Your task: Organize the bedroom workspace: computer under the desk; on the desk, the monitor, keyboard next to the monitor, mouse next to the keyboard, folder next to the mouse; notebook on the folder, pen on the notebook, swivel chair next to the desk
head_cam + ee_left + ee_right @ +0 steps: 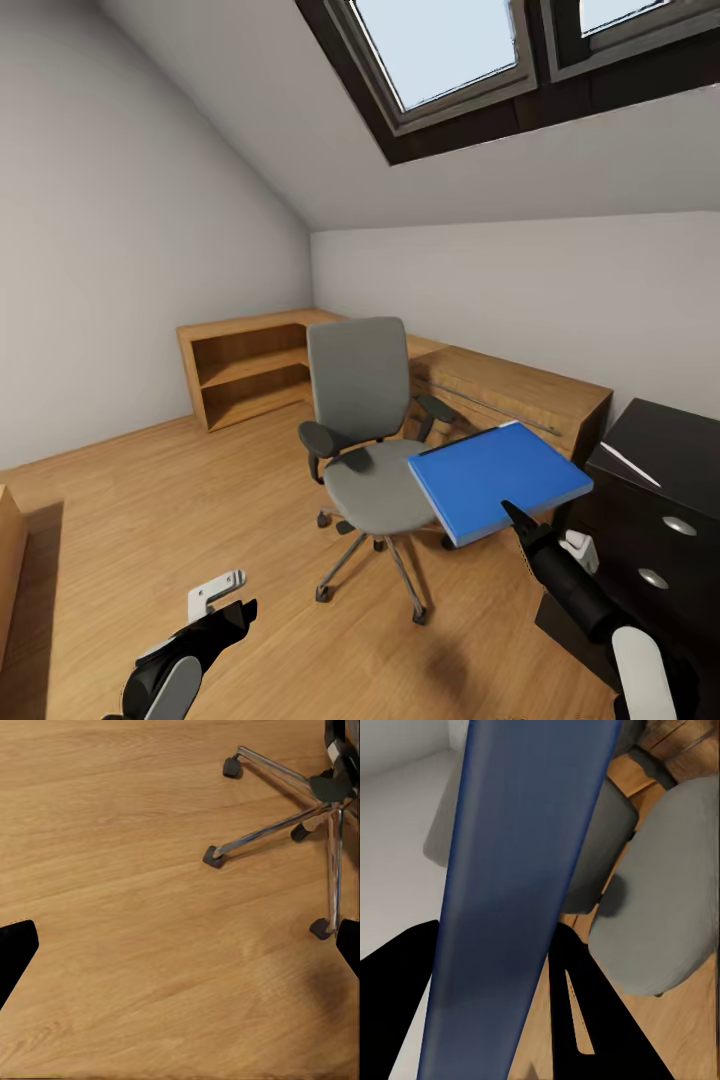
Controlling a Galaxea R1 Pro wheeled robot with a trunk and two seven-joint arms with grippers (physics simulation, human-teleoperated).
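One corner of the desk showed at the right, cut off, the swivel chair stood beside it, and the right gripper pinched the folder aloft over the seat while the left gripper hung open, low above the floor.

1. The desk is cut off by the head view's right edge, so only a corner of its black top and two knobs show.
2. The folder covers the right part of the swivel chair seat.
3. In the left wrist view, the chair's seat lies beyond the frame; only its chrome base shows.
4. The folder's far end is cut off in the right wrist view.
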